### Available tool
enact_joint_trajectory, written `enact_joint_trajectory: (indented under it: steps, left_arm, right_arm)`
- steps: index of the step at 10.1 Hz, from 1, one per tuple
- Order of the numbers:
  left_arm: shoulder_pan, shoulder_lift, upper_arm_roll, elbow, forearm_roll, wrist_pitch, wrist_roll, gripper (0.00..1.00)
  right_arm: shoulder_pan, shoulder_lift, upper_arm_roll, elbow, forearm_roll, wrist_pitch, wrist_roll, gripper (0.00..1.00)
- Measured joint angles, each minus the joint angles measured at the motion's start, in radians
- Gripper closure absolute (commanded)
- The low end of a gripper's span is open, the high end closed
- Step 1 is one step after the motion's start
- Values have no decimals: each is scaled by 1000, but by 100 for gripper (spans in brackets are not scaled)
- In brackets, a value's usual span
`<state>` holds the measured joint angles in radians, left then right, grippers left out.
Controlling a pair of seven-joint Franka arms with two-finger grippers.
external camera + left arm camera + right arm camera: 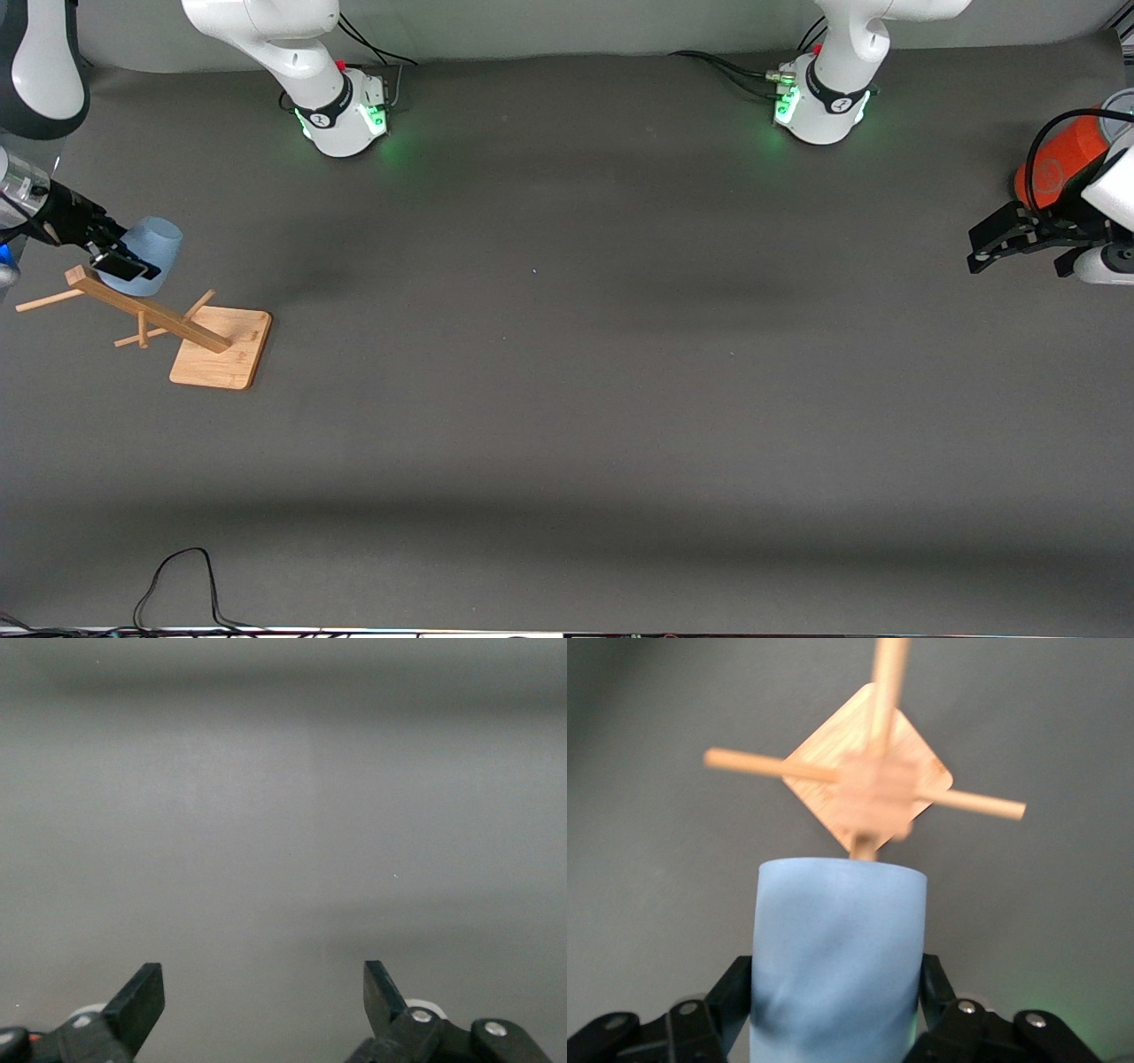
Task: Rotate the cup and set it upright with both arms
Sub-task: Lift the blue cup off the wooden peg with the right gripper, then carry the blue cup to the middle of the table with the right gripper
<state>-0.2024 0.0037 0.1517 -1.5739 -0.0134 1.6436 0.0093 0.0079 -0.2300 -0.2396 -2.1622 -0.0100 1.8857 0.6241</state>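
Right gripper [124,257] is seen at the right arm's end of the tabletop [567,399], clamped on the cup [146,252]. In the right wrist view the pale-blue cup [837,957] sits between the two black fingers [726,1001], one pressed against each side of its wall, and extends out from the gripper [837,1010] toward the wooden stand.

Wooden stand [168,323] taken as landmark: a square base plate [221,350] resting on the tabletop, a central post [146,306] and thin cross pegs [49,301]. In the front view the post leans from the base toward the right arm's end of the tabletop. The cup is held in the air just over the upper end of this post; whether it touches the post or a peg cannot be told. In the right wrist view the stand [868,788] is seen end-on, with one peg [864,849] meeting the cup's rim edge.

Left gripper [1005,239] is noted well apart from the stand, at the left arm's end of the tabletop, waiting with nothing in it. Its fingers [137,1001] are spread wide apart in the left wrist view, with only bare tabletop [283,815] between them. An orange can [1059,159] stands just beside this gripper, partly hidden by the arm's cable and wrist.
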Motion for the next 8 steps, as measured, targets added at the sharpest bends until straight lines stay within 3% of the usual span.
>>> enact_joint_trajectory:
  steps: [4, 8]
  left_arm:
    - [0, 0, 0, 0, 0, 0, 0, 0]
    - [0, 1, 0, 0, 0, 0, 0, 0]
  right_arm:
    - [159, -63, 10, 94, 0, -161, 200, 32]
    - [461, -89, 19, 126, 1, -182, 635, 38]
